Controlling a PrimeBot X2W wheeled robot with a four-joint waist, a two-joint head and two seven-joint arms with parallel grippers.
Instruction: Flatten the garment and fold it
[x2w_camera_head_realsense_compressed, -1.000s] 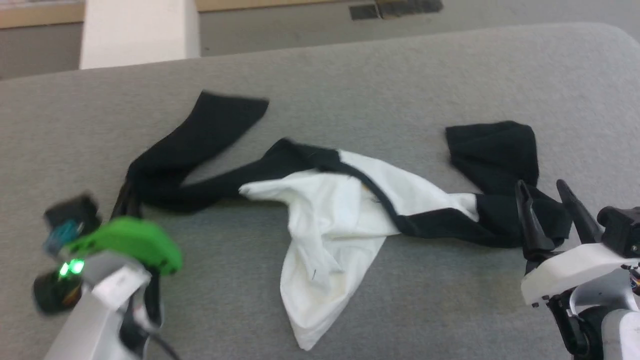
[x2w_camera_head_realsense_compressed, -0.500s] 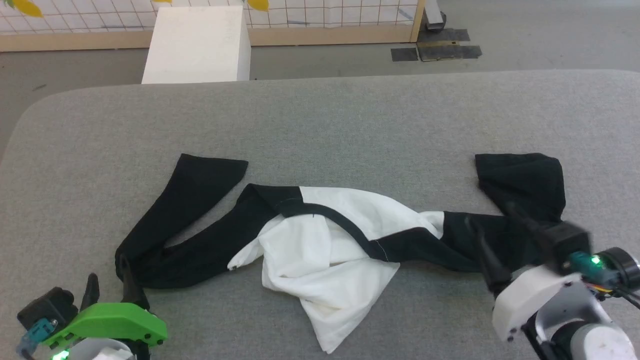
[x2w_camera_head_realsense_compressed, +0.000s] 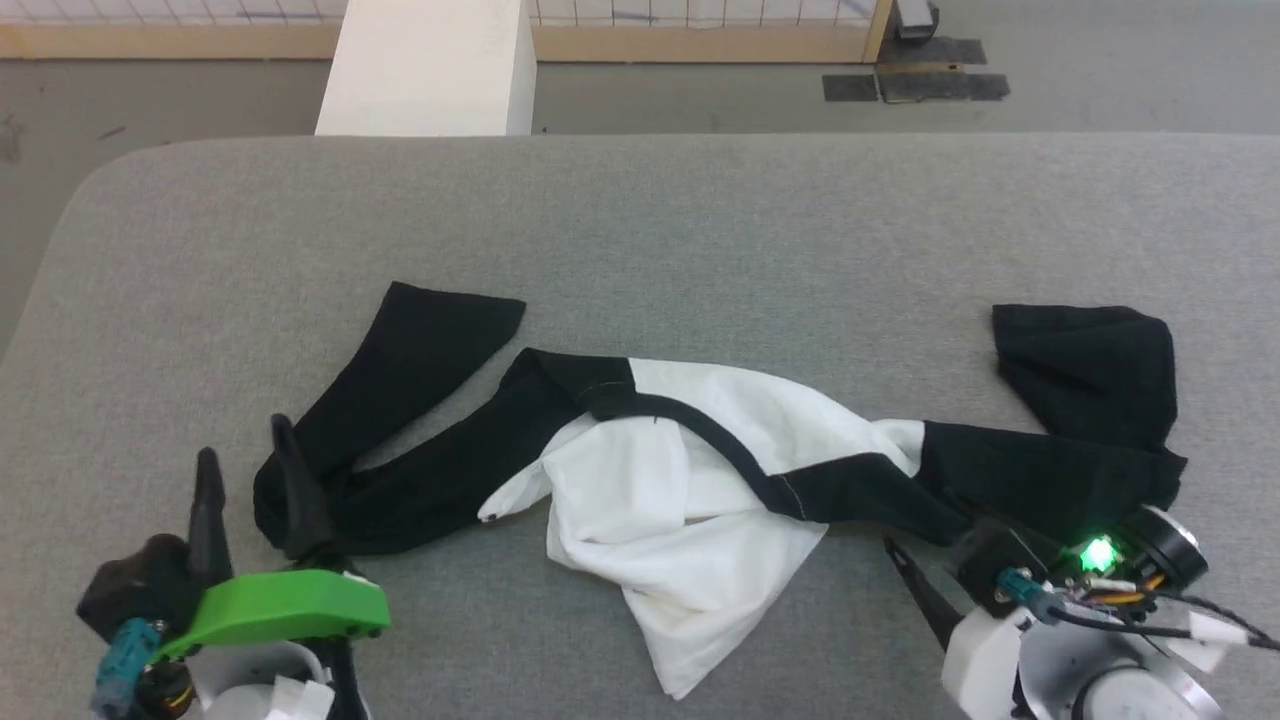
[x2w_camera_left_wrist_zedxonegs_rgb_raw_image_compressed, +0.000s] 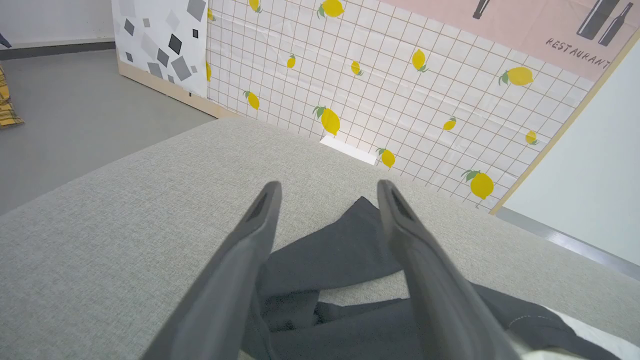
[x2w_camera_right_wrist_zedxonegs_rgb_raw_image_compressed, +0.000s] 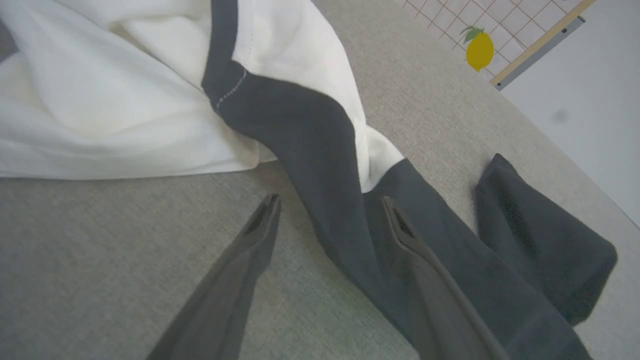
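Black fingers of the left gripper (x2w_camera_left_wrist_zedxonegs_rgb_raw_image_compressed: 328, 186) stand spread and empty over the doubled left sleeve of the garment (x2w_camera_head_realsense_compressed: 700, 480); the right gripper (x2w_camera_right_wrist_zedxonegs_rgb_raw_image_compressed: 330, 199), also agape and holding nothing, straddles the right sleeve's edge. The garment lies twisted across the near half of the grey felt tabletop (x2w_camera_head_realsense_compressed: 640, 220), white body bunched midway. Best, I judge, to pinch one layer at each shoulder and draw apart evenly, low to the felt. Beyond: grey floor (x2w_camera_head_realsense_compressed: 700, 100), a white block (x2w_camera_head_realsense_compressed: 430, 70), a lemon-printed grid wall (x2w_camera_left_wrist_zedxonegs_rgb_raw_image_compressed: 400, 90)
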